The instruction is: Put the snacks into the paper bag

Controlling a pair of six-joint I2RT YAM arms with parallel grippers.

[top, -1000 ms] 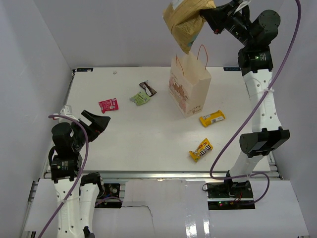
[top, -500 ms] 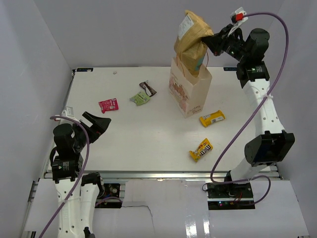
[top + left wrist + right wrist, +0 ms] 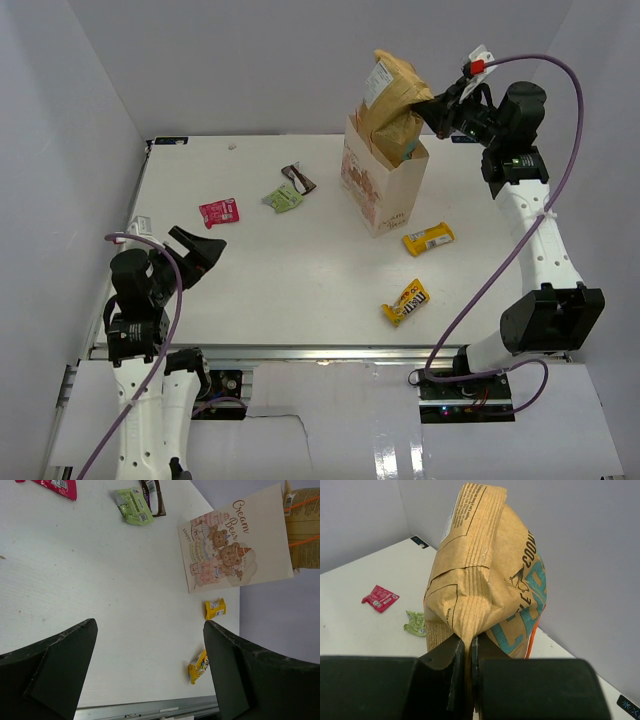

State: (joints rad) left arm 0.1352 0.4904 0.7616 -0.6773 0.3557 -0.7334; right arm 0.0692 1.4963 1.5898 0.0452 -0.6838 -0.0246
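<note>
Right gripper (image 3: pixel 431 104) pinched tight on chip bag (image 3: pixel 390 88), its lower end in paper bag (image 3: pixel 378 195) mouth. Left gripper (image 3: pixel 203 243) wide apart, empty. Risk: bulky chip bag snags rim, topples paper bag.

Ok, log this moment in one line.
right claw: shut on chip bag | chip bag: lower end in paper bag | left claw: open, empty

Quick update from us: a second ago we had the chip bag (image 3: pixel 392 95) dangling well above the paper bag (image 3: pixel 378 195). Since then we've lowered it, and its bottom end is now tucked into the paper bag's open mouth with the top sticking out. Our right gripper (image 3: pixel 431 104) came down with it, pinching the chip bag's edge.
</note>
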